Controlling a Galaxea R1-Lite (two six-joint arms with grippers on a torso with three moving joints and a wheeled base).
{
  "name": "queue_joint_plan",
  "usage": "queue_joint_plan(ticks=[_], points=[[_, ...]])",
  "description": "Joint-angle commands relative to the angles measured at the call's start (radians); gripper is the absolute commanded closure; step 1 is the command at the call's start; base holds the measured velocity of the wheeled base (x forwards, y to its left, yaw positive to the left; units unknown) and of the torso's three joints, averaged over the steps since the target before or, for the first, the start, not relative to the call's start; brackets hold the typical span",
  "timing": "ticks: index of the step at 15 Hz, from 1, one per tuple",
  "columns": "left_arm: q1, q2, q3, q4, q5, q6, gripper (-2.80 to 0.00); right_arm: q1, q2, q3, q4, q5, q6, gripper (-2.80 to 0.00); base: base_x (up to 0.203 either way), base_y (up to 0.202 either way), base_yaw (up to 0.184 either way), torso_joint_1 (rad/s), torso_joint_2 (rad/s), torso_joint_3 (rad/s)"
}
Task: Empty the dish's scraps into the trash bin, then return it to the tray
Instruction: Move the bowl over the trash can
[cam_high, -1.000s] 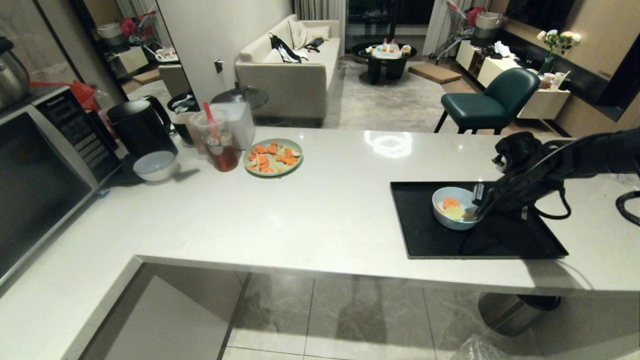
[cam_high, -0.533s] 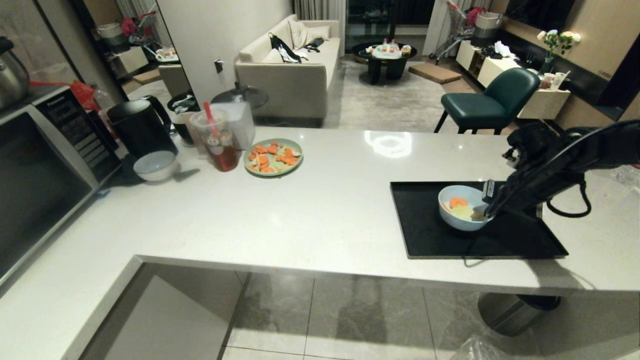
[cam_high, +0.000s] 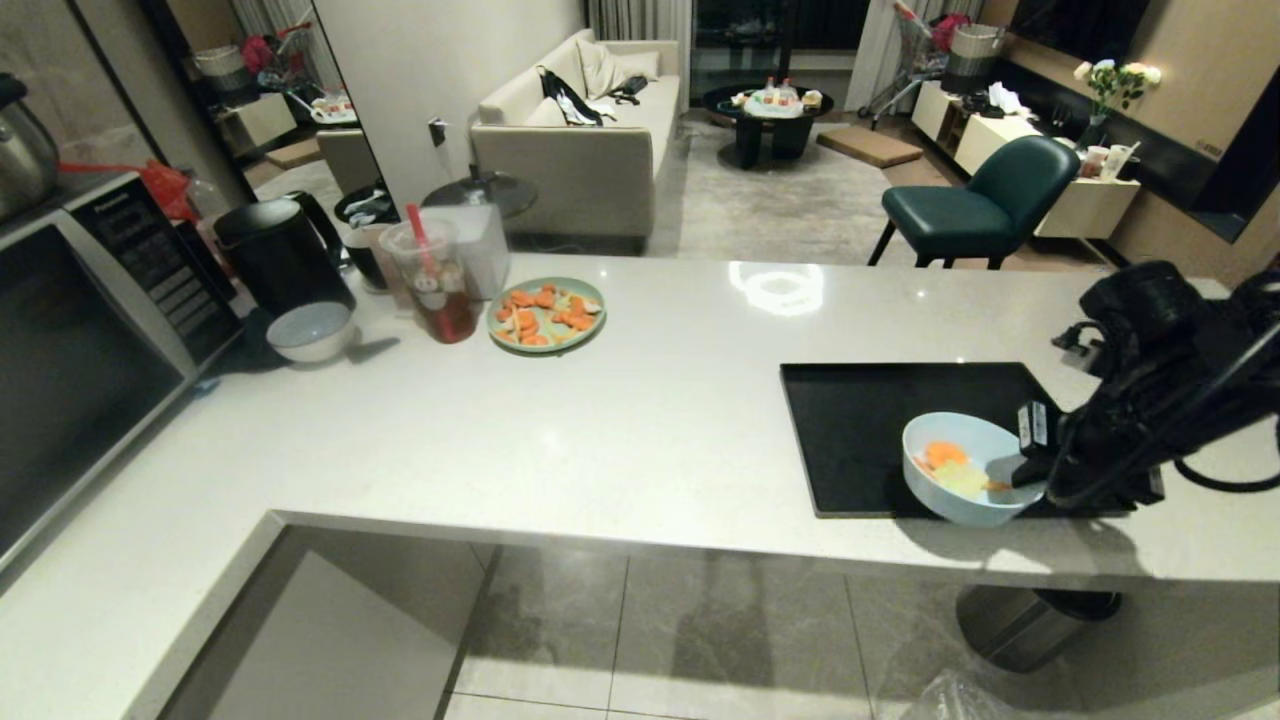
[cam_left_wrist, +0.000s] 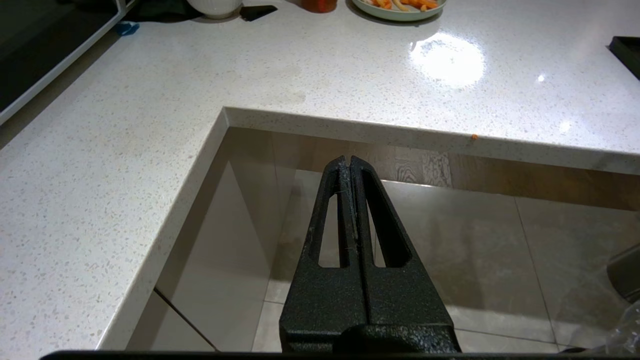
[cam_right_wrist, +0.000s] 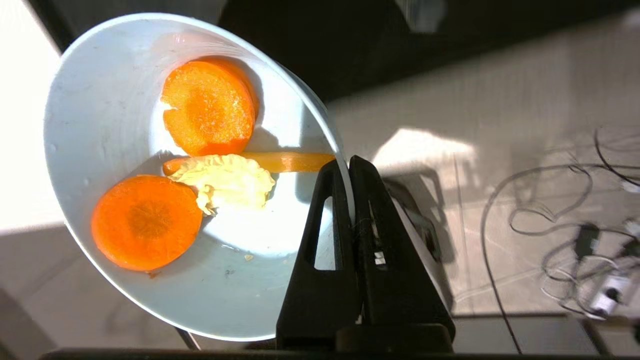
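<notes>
Gripping the light-blue bowl (cam_high: 968, 470) by its rim, my right hand (cam_high: 1030, 470) holds it above the black tray's (cam_high: 850, 440) near edge — carrot slices (cam_right_wrist: 207, 107) inside; left hand (cam_left_wrist: 350, 162) closed, parked.

I stand in a home, at the kitchen end of an open living space. Before me runs a pale stone counter (cam_high: 640, 420); on its far left sit a microwave (cam_high: 90, 340), a black kettle (cam_high: 280, 255) and a plate of cut food (cam_high: 546, 313). Beyond it lie a beige sofa (cam_high: 585, 140), a dark coffee table (cam_high: 768, 120) and a green chair (cam_high: 980, 200).
</notes>
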Motion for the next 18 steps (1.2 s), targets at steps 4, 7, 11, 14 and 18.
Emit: queue_joint_plan(ticks=[4, 7, 11, 14, 18], points=[[0.0, 0.001, 0.0, 0.0, 0.0, -0.001, 0.0, 0.017, -0.32, 0.324, -0.048, 0.003, -0.104, 0.0, 0.0, 0.0, 0.0, 0.0, 0.0, 0.0], [-0.001, 0.001, 0.0, 0.0, 0.0, -0.001, 0.0, 0.019, -0.432, 0.463, -0.057, 0.003, -0.125, 0.0, 0.0, 0.0, 0.0, 0.0, 0.0, 0.0], [0.0, 0.001, 0.0, 0.0, 0.0, -0.001, 0.0, 0.022, -0.545, 0.584, -0.058, 0.003, -0.174, 0.0, 0.0, 0.0, 0.0, 0.0, 0.0, 0.0], [0.0, 0.001, 0.0, 0.0, 0.0, -0.001, 0.0, 0.022, -0.582, 0.626, -0.057, 0.003, -0.203, 0.0, 0.0, 0.0, 0.0, 0.0, 0.0, 0.0], [0.0, 0.0, 0.0, 0.0, 0.0, -0.001, 0.0, 0.022, -0.586, 0.629, -0.057, 0.013, -0.208, 0.0, 0.0, 0.0, 0.0, 0.0, 0.0, 0.0]])
